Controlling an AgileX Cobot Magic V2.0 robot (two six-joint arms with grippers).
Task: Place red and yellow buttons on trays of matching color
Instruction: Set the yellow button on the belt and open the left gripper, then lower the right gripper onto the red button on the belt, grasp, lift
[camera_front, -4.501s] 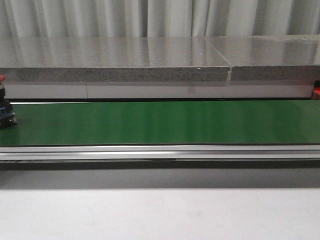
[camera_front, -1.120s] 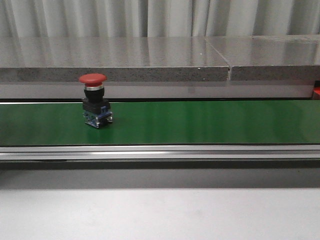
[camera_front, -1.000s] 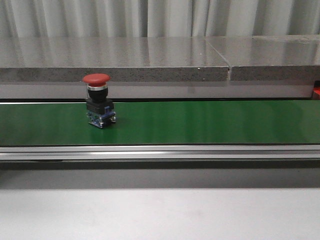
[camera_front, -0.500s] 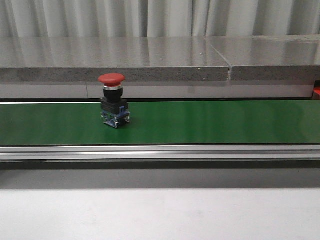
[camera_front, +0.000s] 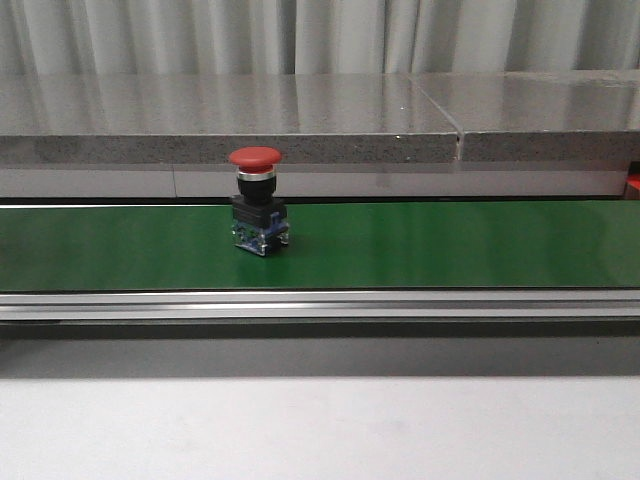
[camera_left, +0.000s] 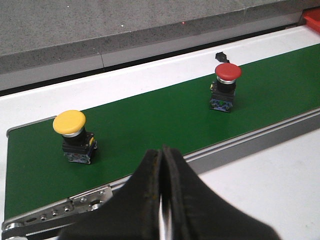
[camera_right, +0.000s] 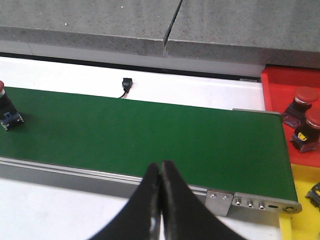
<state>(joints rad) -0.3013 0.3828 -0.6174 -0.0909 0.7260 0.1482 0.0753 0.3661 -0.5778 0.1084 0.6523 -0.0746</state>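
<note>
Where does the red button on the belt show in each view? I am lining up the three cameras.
Front view: red button stands left of centre on the green belt.
Left wrist view: it is at the upper right.
Right wrist view: cut off at the left edge.
Shared landmark: the green belt.
</note>
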